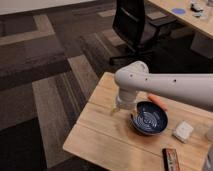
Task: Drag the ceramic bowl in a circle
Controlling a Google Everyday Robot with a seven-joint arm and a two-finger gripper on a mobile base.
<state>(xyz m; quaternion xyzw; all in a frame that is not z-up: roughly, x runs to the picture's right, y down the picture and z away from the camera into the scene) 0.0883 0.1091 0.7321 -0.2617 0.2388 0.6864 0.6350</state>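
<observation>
The ceramic bowl (pixel 150 119) is round, shallow and dark blue with pale swirl lines inside. It sits on the wooden table (pixel 100 135), right of centre. My white arm reaches in from the right and bends down over the table. The gripper (pixel 124 107) hangs at the bowl's left rim, well above it. The gripper shows below the arm's wrist.
An orange carrot-like object (pixel 158 101) lies just behind the bowl. A small white box (pixel 183 131) sits to the bowl's right, and a dark snack bar (pixel 171 159) lies near the front edge. A black office chair (pixel 131 25) and a desk (pixel 192 15) stand behind the table.
</observation>
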